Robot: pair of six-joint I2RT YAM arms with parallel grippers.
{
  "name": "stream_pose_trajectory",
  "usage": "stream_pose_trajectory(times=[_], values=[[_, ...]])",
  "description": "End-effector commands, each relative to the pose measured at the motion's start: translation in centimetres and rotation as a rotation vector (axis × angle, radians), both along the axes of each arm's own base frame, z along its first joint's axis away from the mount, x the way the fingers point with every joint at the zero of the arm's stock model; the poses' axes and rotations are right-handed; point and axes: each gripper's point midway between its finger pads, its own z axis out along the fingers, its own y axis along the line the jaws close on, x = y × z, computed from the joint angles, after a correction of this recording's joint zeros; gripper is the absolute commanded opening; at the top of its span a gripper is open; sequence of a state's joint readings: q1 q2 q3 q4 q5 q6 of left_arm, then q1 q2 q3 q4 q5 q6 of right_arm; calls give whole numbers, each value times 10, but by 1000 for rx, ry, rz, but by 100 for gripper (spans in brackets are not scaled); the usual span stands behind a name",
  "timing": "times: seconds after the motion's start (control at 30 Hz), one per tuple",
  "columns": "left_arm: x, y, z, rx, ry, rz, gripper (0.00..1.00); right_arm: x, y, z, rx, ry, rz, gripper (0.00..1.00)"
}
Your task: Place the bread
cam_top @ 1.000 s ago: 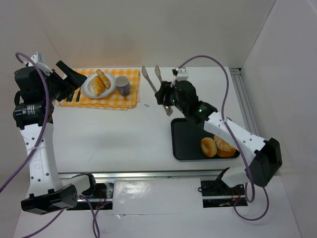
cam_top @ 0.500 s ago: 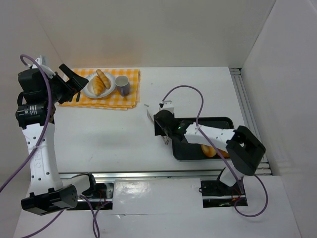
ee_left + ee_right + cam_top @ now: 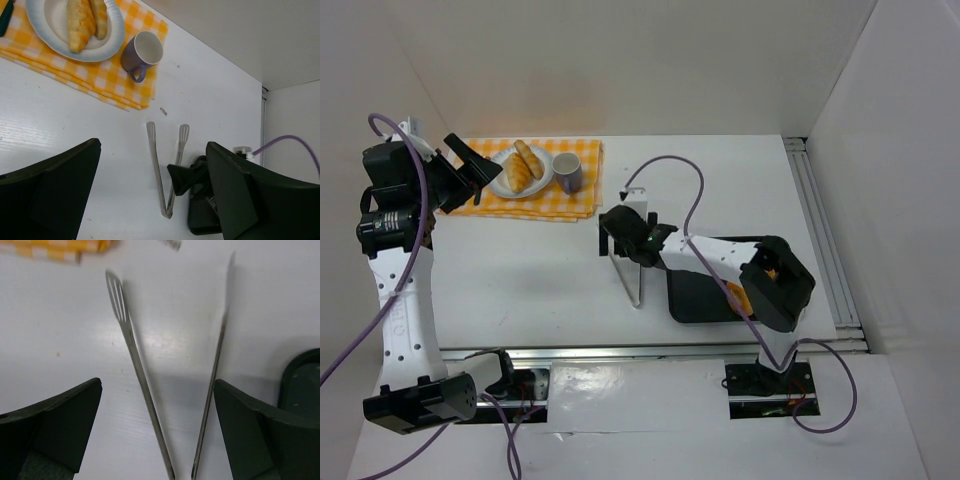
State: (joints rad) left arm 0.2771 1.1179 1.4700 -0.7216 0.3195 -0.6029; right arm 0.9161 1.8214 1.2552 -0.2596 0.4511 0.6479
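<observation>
Two golden-brown bread rolls lie on a white plate at the back left. More bread shows in the black tray, mostly hidden by the right arm. Metal tongs lie flat on the table left of the tray, spread in a V. My right gripper hangs low over them, open, the tong arms between its fingers and not squeezed. My left gripper is open and empty, raised beside the plate.
A purple mug stands right of the plate on a yellow checked cloth. A metal rail runs along the table's right side. White walls close in the back and sides.
The right arm swung down and left from near the cloth, carrying the tongs. The tongs now rest on the table and the right jaws have spread wide. The left arm barely moved.
</observation>
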Motion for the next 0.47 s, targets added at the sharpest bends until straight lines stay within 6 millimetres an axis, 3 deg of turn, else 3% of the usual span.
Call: stream_pose_trajectory(times=[0.0,0.07,0.1,0.2,0.23,0.27,0.33,0.37,0.43], values=[[4,-2,12,26,-57,-27,100,21,-43,76,-67,-138,-191,100],[4,-2,12,26,-57,-27,100,22,-68,98,-104,-176,-268,100],[4,-2,12,26,-57,-27,100,20,-94,113,-143,-200,-328,100],[4,-2,12,35,-58,-30,100,3,-144,121,-205,-200,-406,100],[4,-2,8,32,-49,-30,100,-7,-158,110,-240,-187,-416,100],[4,-2,8,32,-49,-30,100,-14,-171,117,-209,-191,-448,100],[6,-1,5,30,-40,-30,100,-29,-191,107,-224,-161,-469,100],[6,-2,6,26,-41,-38,100,-39,-203,88,-248,-125,-471,100],[7,-2,4,18,-40,-35,100,-51,-215,75,-214,-85,-480,100]])
